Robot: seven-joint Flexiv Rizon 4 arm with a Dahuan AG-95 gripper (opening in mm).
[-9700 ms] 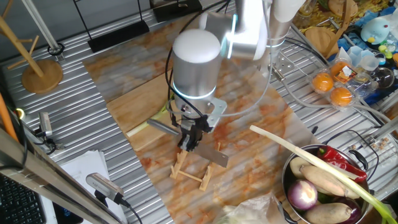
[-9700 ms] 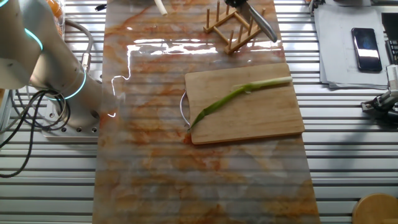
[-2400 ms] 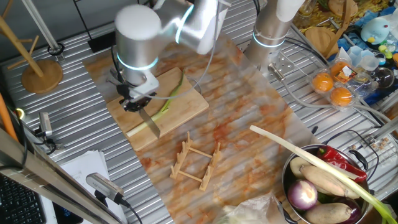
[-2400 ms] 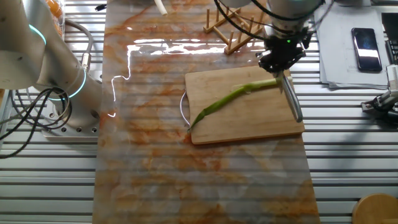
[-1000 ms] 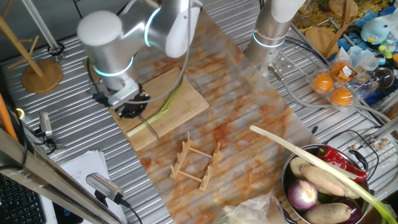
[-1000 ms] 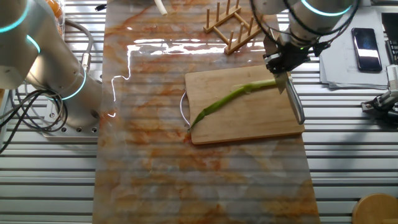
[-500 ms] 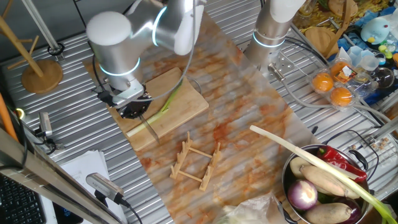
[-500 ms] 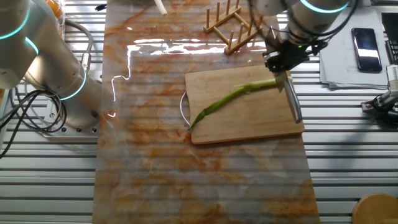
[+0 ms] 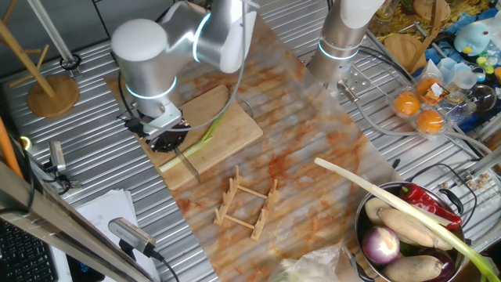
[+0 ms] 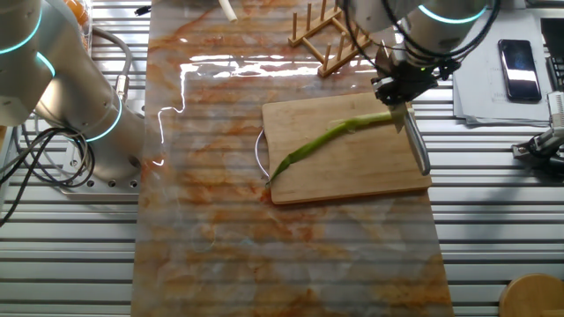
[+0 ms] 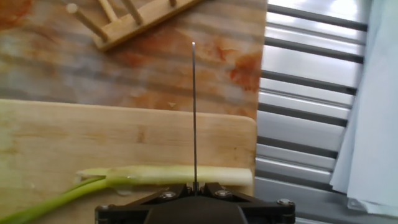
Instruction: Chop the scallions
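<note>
over the cutting board (image 10: 352, 154) your gripper (image 10: 404, 86) is closed on the knife (image 10: 416, 141), its blade seen edge-on in the hand view, crossing the pale root end of the scallions (image 10: 330, 138) near the board's short edge. you see the stalk lying whole and diagonal on the board, its green tip toward the opposite edge by the metal handle. beyond the board stands a wooden rack (image 10: 335, 35) on the mat.
</note>
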